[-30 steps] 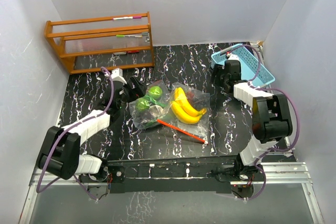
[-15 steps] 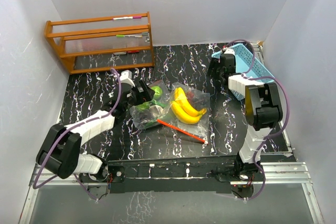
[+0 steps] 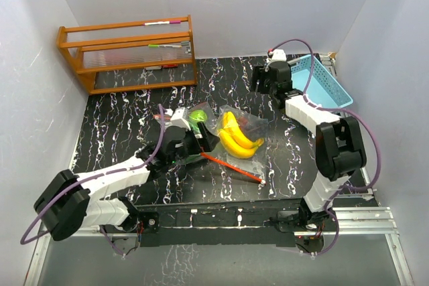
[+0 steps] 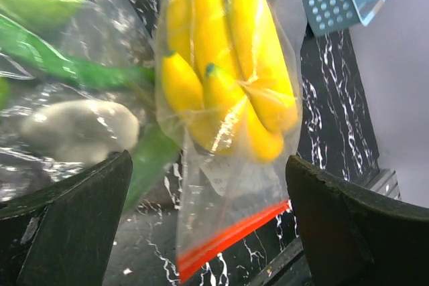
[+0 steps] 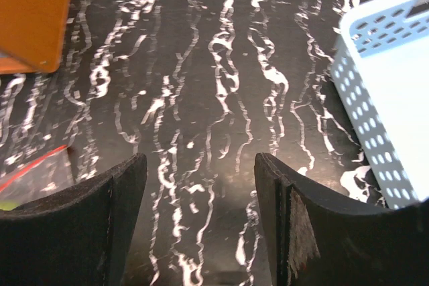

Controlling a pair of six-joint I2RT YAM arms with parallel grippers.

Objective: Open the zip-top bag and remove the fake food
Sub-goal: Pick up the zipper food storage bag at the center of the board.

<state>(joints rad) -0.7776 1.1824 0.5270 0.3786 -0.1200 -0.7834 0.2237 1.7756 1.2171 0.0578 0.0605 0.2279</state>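
Both jaws apart, left gripper (image 4: 208, 169) over zip-top bag (image 4: 231, 222), bananas (image 4: 228, 65) beneath it, right gripper (image 5: 201, 165) well away.

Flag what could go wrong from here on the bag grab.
1. The left fingers stand wide open, aimed at the middle of the zip-top bag, not its red seal; closing here would likely catch only air, not the bananas.
2. The right fingers are open over bare table beside the blue basket, away from the bag, so nothing pins it; a one-handed pull may just drag it.
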